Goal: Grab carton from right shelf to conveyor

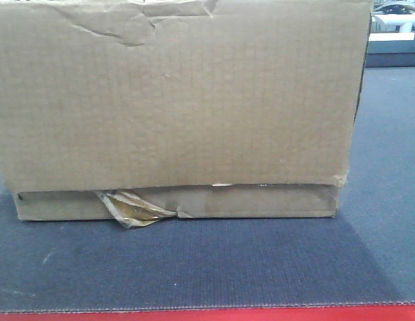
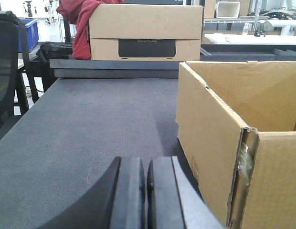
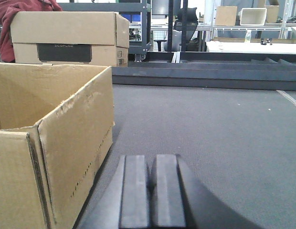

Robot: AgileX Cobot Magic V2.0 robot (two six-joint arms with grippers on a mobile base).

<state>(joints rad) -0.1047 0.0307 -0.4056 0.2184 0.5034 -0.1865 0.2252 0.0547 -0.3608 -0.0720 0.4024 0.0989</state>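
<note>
Now, carton (image 1: 174, 107): open-topped, sitting on the grey counter (image 3: 210, 124) between my two arms.
Left gripper (image 2: 147, 191): jaws pressed together, holding nothing.
Right gripper (image 3: 150, 191): same, empty.
Risk: torn tape and a dented wall; an uneven squeeze could buckle it.

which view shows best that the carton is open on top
The left wrist view: the open carton shows its inner walls and torn corner. The right wrist view also shows its open interior, more cropped. The front view shows only one closed side.
</note>
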